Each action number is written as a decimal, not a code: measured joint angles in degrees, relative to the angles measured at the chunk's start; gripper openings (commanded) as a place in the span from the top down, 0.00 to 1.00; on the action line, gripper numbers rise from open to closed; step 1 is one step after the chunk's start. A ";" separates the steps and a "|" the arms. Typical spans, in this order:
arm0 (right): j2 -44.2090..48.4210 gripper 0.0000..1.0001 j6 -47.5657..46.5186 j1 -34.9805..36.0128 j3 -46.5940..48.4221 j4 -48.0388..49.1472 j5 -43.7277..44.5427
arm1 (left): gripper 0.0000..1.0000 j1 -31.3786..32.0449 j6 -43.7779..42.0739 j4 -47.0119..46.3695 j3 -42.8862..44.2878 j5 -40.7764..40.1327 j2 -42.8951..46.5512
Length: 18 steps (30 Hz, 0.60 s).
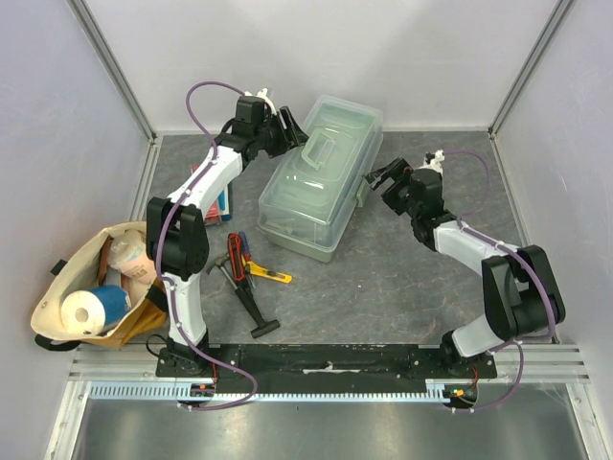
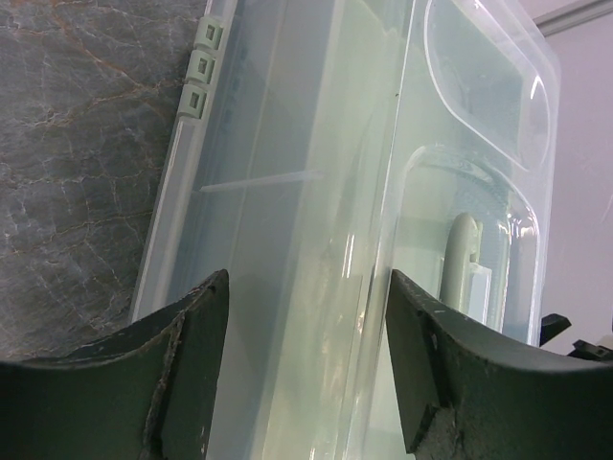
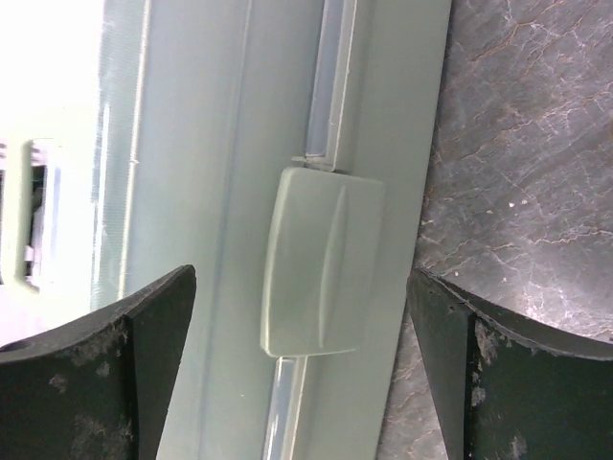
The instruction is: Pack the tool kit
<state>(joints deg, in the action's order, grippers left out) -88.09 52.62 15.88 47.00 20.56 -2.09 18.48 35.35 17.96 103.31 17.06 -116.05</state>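
The pale-green translucent toolbox lies slantwise mid-table with its clear handled lid down. My left gripper is at its far-left side. In the left wrist view that gripper is closed on the lid's rim beside the handle. My right gripper is open at the box's right side, and in the right wrist view this gripper frames the latch. A black hammer, a red-black cutter and a yellow knife lie on the table in front of the box.
A tan cloth bag with a paper roll sits at the left edge. A flat red-and-blue packet lies under the left arm. Grey walls close in the table on three sides. Hinges show on the box's long side.
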 measured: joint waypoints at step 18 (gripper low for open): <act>-8.39 0.52 12.41 -3.50 -8.17 5.75 -4.79 | 0.32 0.00 -0.24 -0.09 -0.20 0.17 0.02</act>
<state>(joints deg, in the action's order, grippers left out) -96.49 65.04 12.38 38.83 26.30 -6.87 18.48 35.11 17.87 103.11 17.23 -116.03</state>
